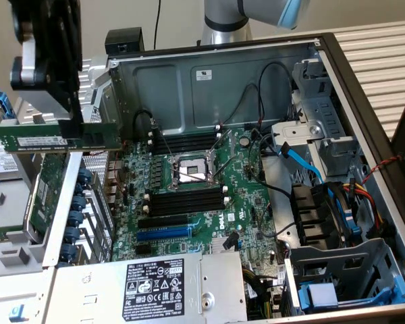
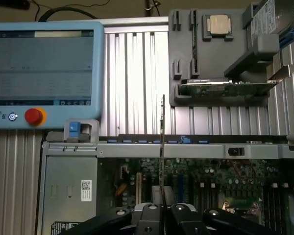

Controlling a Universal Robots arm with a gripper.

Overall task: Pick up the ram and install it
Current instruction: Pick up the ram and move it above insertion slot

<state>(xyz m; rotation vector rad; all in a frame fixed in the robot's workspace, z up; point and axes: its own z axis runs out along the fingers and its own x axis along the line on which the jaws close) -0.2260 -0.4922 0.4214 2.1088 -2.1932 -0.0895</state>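
Pincer (image 1: 73,127) clamped tight on the ram (image 1: 34,140) above the computer case (image 1: 189,88); a tilted stick risks jamming in the memory slots (image 1: 185,201).

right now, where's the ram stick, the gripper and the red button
ram stick (image 1: 44,140), exterior view, on its white label strip
gripper (image 2: 162,211), wrist view, midway between its fingertips, shut on the ram stick
red button (image 2: 33,116), wrist view, centre of its cap

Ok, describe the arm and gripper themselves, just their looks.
The arm is silver-grey round tubing with a light blue joint cap. The gripper is black and blocky, with a pale grey metal bracket on its side. Its black fingers carry round silver screw heads.
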